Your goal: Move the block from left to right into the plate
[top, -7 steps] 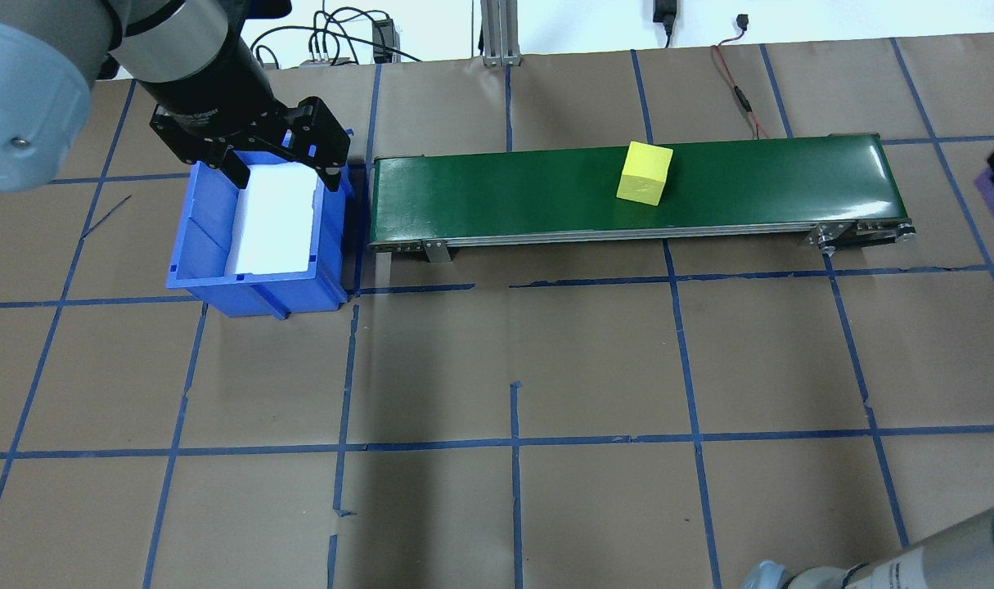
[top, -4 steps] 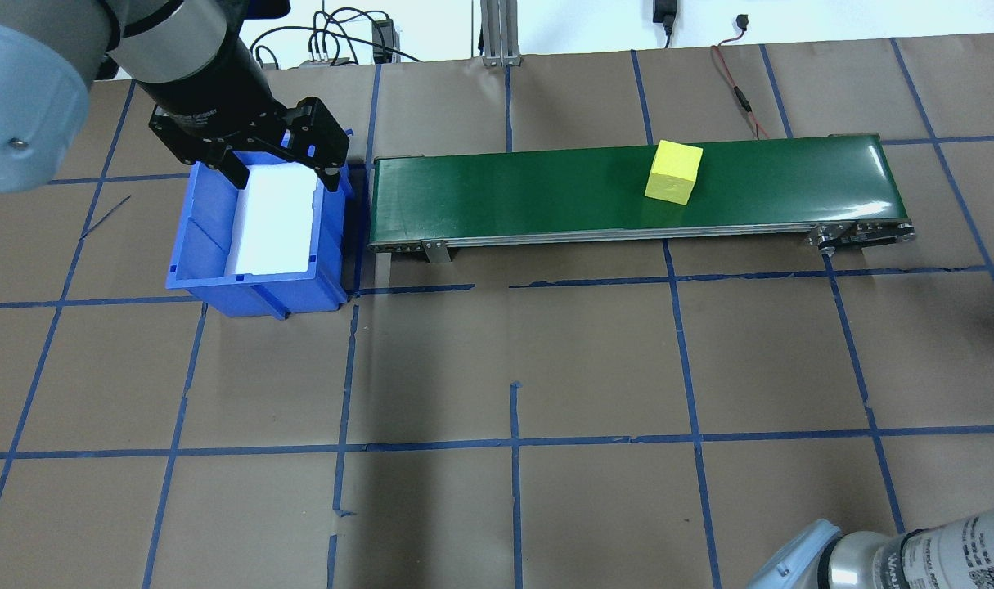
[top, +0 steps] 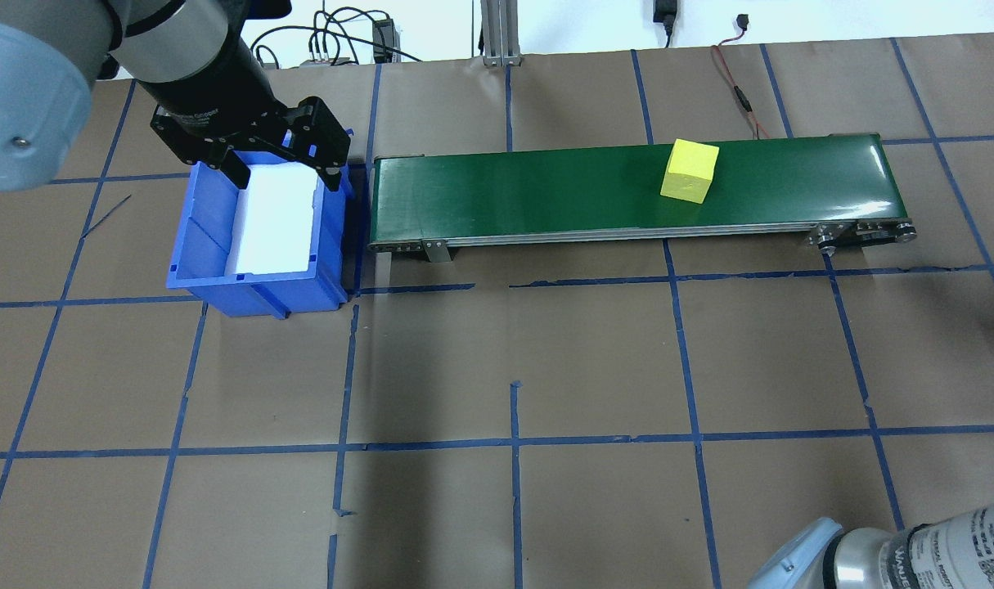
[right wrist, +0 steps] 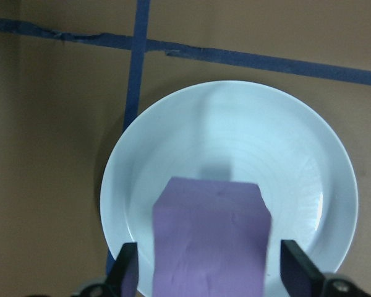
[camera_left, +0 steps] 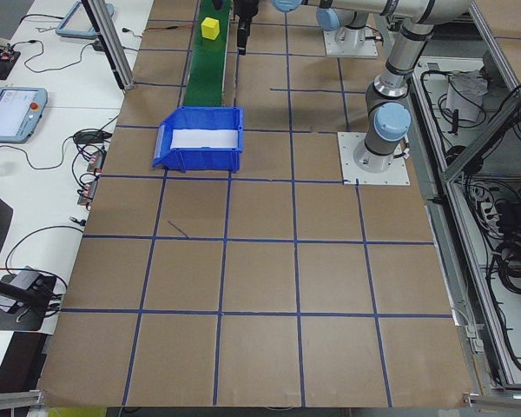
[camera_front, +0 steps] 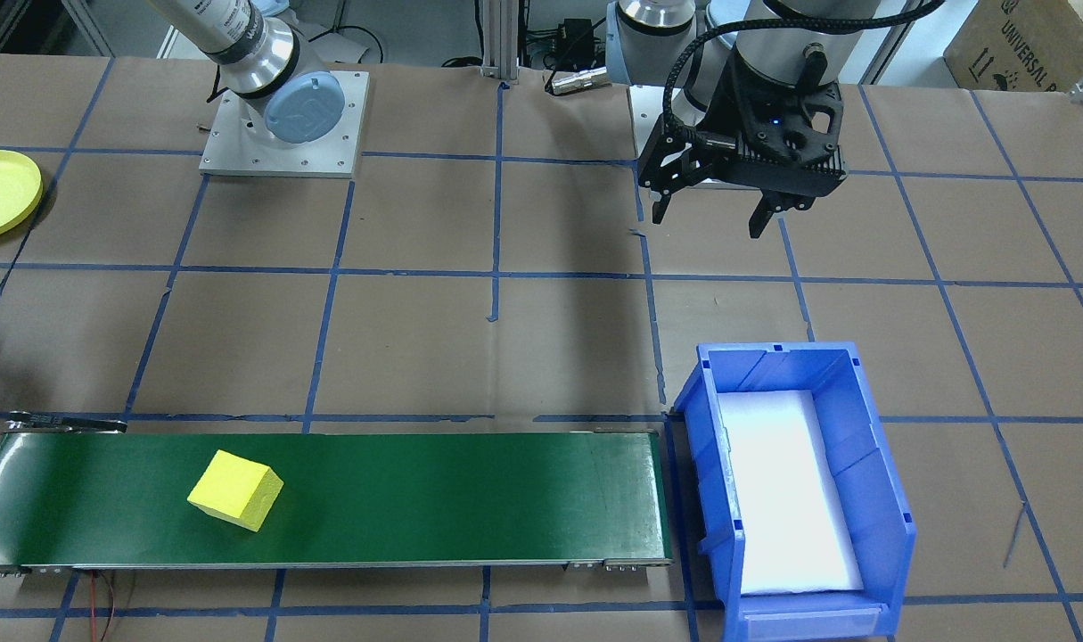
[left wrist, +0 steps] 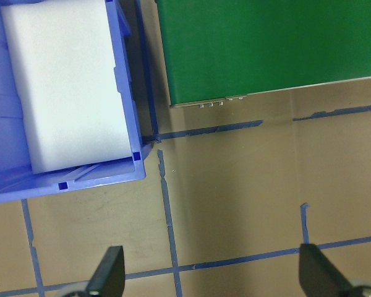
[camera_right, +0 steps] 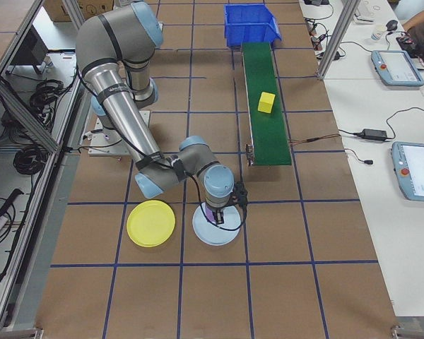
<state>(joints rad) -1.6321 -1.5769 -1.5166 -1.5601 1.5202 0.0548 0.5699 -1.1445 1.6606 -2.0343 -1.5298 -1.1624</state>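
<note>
Right end effector (right wrist: 210,272) hangs low over a pale blue plate (right wrist: 235,142), off the conveyor belt's (top: 546,188) right-hand end and nearer the robot than the belt; a purple block (right wrist: 210,241) sits between its fingers (right wrist: 128,272), yet a thin pale gap shows on each side of the block, so I cannot tell whether it is clamped or loose; the wrist view cuts off the block's lower part, and whether it touches the pale plate is hidden. In the overhead view only part of that arm shows at the bottom corner, and the front view leaves its tool out altogether.

Off the belt's other end, the left end effector (camera_front: 707,225) hovers with its jaws spread wide and nothing between them, above the tabletop (top: 513,360) on the robot's side of the blue bin (top: 206,237), which stands just off that end of the belt; the bin holds a white foam pad (top: 272,221).

On the belt, toward its right-hand end, the yellow block (top: 690,170) rests, touched by neither arm; the yellow plate (camera_right: 150,223) lies beyond that end, well apart from the belt and just beside the pale blue plate; the front view's edge cuts it off.
</note>
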